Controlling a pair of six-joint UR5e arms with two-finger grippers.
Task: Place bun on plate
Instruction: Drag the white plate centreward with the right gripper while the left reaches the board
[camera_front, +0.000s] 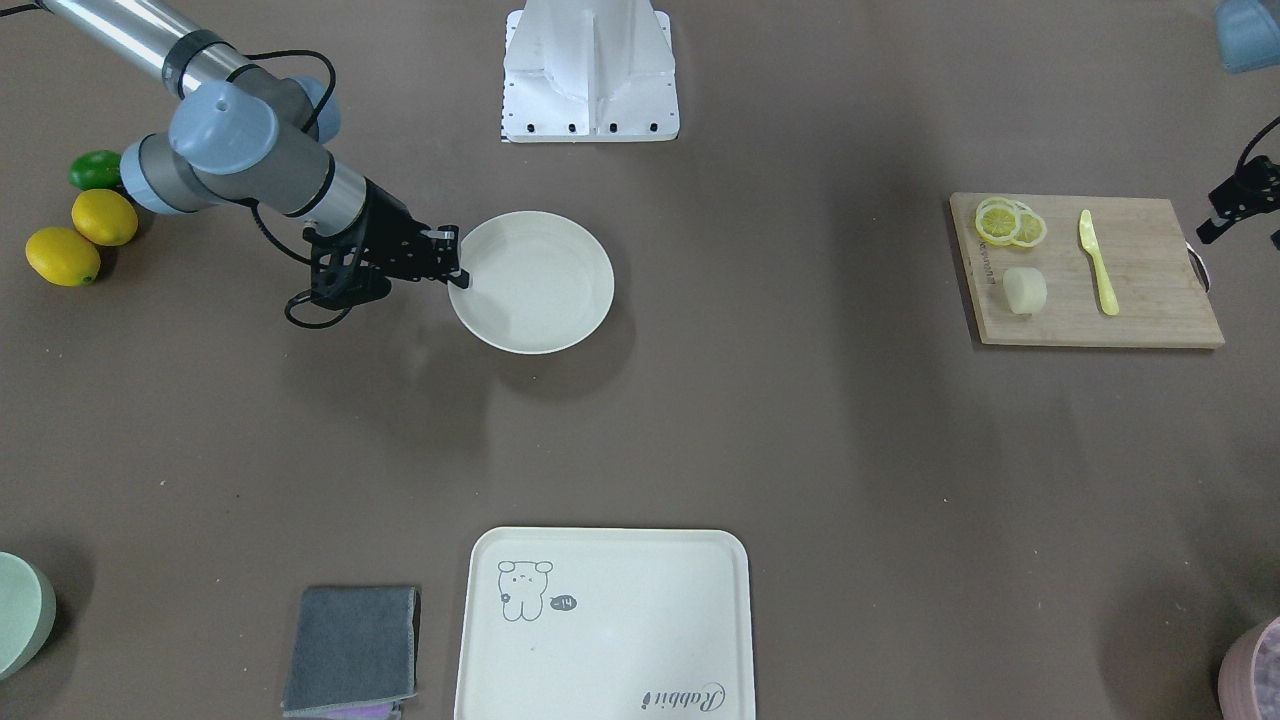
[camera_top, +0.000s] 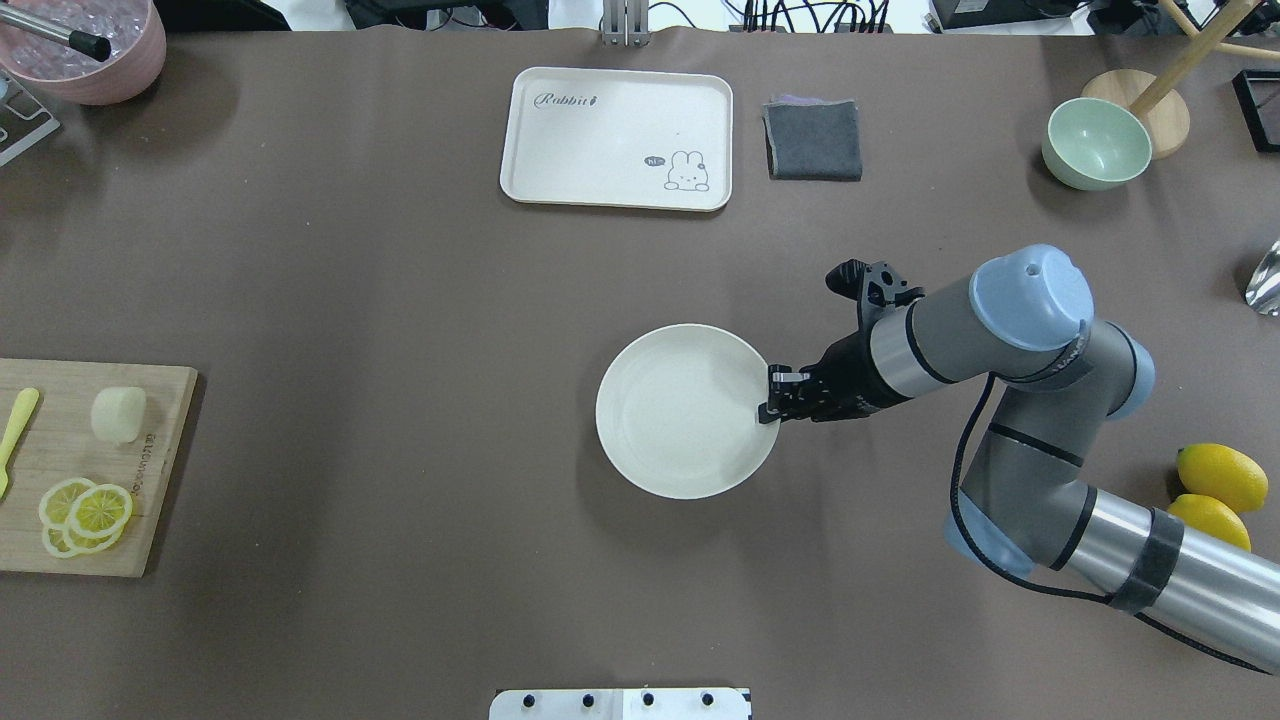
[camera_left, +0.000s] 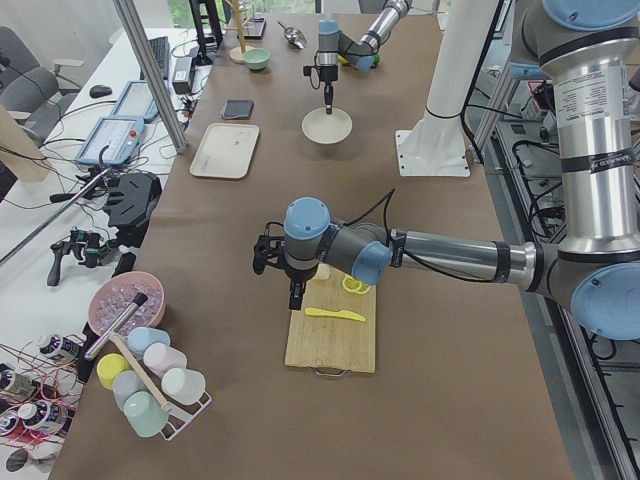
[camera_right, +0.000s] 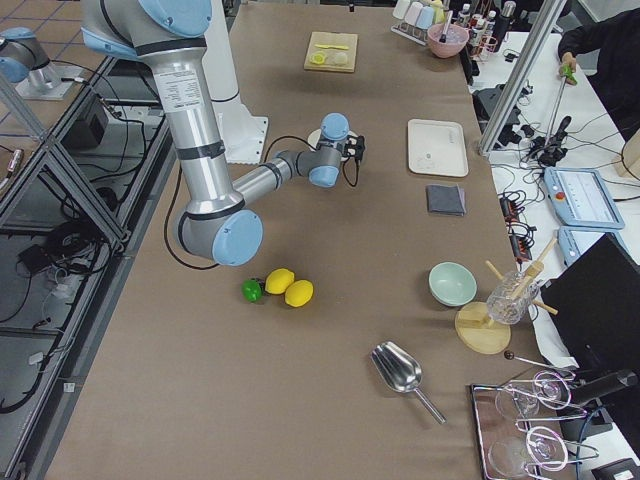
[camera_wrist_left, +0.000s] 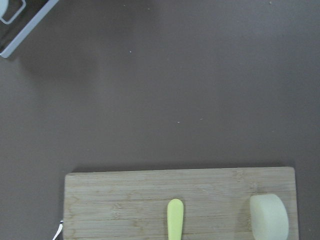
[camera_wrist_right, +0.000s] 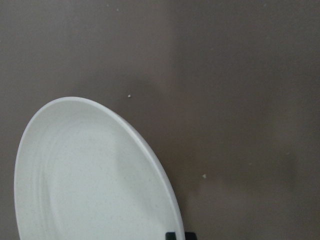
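On board (camera_top: 160, 450), bun (camera_top: 118, 414) far from right gripper (camera_top: 771, 396)

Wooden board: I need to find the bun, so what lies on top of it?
On the wooden board lie the bun, overlapping lemon slices and a yellow knife; the lower slices are partly covered.

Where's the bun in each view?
Front-facing: bun at right, on the cutting board.
Overhead: bun at far left.
Exterior left: centre, mostly hidden behind the left arm.
Exterior right: bun at top centre.
Left wrist: bun at bottom right.
Right wrist: not in it.
Shared landmark: the cutting board.
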